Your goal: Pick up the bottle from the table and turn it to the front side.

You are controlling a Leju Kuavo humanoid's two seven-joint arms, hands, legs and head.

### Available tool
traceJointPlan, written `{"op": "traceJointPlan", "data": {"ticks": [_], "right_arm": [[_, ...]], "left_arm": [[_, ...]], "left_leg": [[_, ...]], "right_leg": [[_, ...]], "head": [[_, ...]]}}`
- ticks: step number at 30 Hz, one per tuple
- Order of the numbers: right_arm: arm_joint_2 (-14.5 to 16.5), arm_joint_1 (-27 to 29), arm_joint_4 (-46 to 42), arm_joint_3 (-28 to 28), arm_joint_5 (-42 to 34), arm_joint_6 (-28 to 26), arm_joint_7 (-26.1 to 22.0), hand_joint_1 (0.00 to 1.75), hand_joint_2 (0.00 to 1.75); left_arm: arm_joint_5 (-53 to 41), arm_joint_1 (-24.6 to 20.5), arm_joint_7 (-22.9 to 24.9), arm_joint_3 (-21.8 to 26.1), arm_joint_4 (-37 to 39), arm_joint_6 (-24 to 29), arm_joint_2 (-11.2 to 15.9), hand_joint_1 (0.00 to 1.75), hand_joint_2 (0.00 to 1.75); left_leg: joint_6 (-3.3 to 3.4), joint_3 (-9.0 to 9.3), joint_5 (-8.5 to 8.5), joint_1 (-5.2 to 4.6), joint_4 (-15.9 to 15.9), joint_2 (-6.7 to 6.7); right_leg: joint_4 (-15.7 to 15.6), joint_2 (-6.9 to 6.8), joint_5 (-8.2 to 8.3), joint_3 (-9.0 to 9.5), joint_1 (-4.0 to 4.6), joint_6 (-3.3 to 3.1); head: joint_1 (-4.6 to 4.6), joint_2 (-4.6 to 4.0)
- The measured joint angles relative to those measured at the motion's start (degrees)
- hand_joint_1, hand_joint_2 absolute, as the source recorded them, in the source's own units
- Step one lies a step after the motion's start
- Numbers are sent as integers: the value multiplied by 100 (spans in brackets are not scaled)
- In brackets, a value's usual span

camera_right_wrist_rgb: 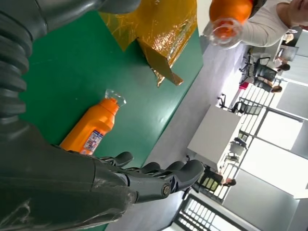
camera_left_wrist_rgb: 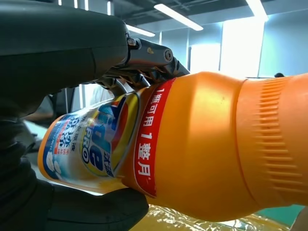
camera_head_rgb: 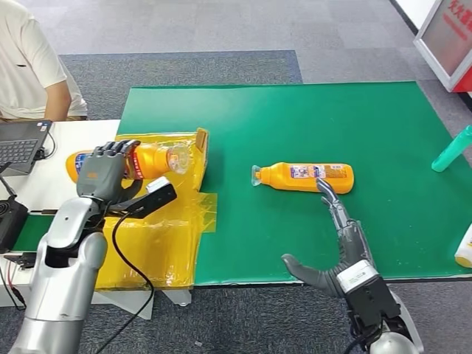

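My left hand [camera_head_rgb: 105, 171] grips an orange bottle [camera_head_rgb: 141, 160] and holds it on its side above the yellow-wrapped box, clear cap pointing right. Close up, that bottle [camera_left_wrist_rgb: 203, 144] shows its blue and red front label, with my left hand's [camera_left_wrist_rgb: 65, 53] fingers wrapped over it. A second orange bottle [camera_head_rgb: 304, 177] lies on the green mat, clear cap to the left. My right hand [camera_head_rgb: 339, 240] is open just in front of it, fingertips reaching its near edge. That lying bottle [camera_right_wrist_rgb: 95, 126] also appears past my right hand's fingers [camera_right_wrist_rgb: 160, 178].
A yellow-taped cardboard box [camera_head_rgb: 167, 221] lies flattened at the mat's left edge. A green bottle [camera_head_rgb: 452, 150] and a pale bottle [camera_head_rgb: 464, 249] sit at the far right of the green mat [camera_head_rgb: 334, 118]. A person [camera_head_rgb: 28, 66] sits by a laptop [camera_head_rgb: 19, 144] at the back left.
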Motion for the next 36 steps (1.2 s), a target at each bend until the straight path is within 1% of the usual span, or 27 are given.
{"op": "traceJointPlan", "data": {"ticks": [6,10,17,23,30,36], "right_arm": [[-2,-63,0,40,-53,-14,-63,0,175],[-4,-67,0,57,-65,-32,-85,0,175],[-4,-65,-3,52,-139,-55,-144,0,175],[-4,-67,-4,45,-201,-51,-192,0,175],[-4,-188,-4,17,-347,-5,-234,0,175],[-4,-199,-4,17,-350,8,-235,0,175]], "left_arm": [[-363,-302,-57,-403,638,21,21,175,175],[-399,-407,-109,-643,1006,3,18,175,175],[-335,-505,-233,-1025,1702,-184,27,175,175],[-276,-509,-255,-1186,2125,-199,53,175,175],[-389,-628,-113,-1341,2699,-204,51,175,175],[-404,-704,-85,-1389,2909,-202,43,175,175]], "left_leg": [[1,-1,1,-1,0,0],[1,-3,1,-1,0,0],[1,-4,1,-1,0,0],[1,-5,1,-1,0,0],[1,-5,2,-1,0,0],[0,-5,2,-1,0,0]], "right_leg": [[0,0,1,-2,-1,2],[0,0,1,-5,0,2],[0,1,1,-5,0,2],[0,1,1,-6,0,2],[0,0,2,-5,0,2],[0,1,2,-5,0,2]], "head": [[1,0],[0,0],[1,0],[1,0],[1,0],[1,0]]}}
